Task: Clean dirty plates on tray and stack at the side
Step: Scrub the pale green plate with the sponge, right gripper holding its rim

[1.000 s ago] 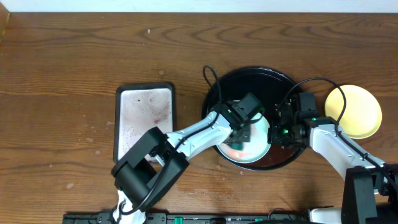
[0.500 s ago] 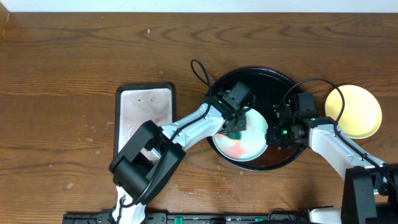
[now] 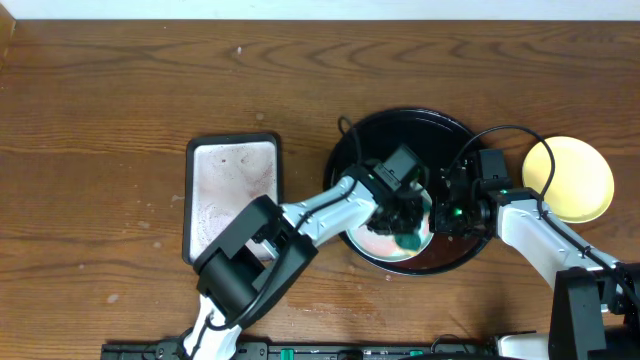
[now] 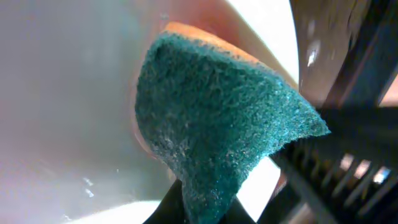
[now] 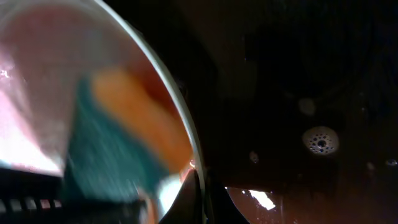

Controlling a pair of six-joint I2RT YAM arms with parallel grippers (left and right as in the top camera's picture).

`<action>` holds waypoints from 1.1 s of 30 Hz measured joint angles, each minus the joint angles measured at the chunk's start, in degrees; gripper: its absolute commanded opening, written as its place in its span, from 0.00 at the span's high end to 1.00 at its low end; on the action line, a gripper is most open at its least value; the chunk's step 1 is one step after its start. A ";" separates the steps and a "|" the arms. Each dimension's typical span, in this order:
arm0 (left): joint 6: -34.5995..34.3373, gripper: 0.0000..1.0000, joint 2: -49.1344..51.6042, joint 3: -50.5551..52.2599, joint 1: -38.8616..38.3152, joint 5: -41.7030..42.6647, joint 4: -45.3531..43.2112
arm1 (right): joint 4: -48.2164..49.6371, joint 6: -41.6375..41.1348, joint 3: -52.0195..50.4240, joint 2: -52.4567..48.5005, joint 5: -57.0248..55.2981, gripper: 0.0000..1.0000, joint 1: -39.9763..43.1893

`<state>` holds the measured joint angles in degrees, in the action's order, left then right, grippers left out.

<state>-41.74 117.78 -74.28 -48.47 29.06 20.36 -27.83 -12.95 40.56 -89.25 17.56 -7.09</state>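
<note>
A pale blue-white plate [image 3: 388, 248] with red sauce smears lies in the black round tray [image 3: 410, 122]. My left gripper [image 3: 407, 232] is shut on a green-and-orange sponge [image 4: 217, 124] and presses it on the plate's right part [image 4: 68, 93]. My right gripper [image 3: 443, 215] is shut on the plate's right rim [image 5: 180, 118], with the sponge [image 5: 112, 149] blurred behind it. A clean yellow plate [image 3: 570, 178] sits on the table right of the tray. A third plate is not in view.
A small rectangular silver tray [image 3: 233, 190] with faint red stains lies left of the black tray. The black tray's floor [image 5: 298, 93] is wet with drops. Cables loop over the tray's far rim.
My left gripper has swept the sponge from the plate's upper left to its right side. The right gripper has stayed on the rim.
</note>
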 measured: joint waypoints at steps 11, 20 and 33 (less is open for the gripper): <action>3.48 0.93 -0.37 -1.84 1.25 -0.76 12.24 | -0.09 0.00 0.00 0.02 -0.20 0.99 0.00; 4.04 0.92 -1.42 -5.33 3.61 -20.04 25.79 | -0.11 0.00 0.00 0.02 -0.33 0.99 0.00; 4.07 0.92 -0.96 -7.58 4.96 -33.35 18.03 | 0.28 -0.07 0.02 0.02 1.46 0.99 -0.28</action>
<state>-37.67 116.81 -81.87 -43.51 -4.29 38.39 -27.55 -13.02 40.58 -89.23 19.03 -7.38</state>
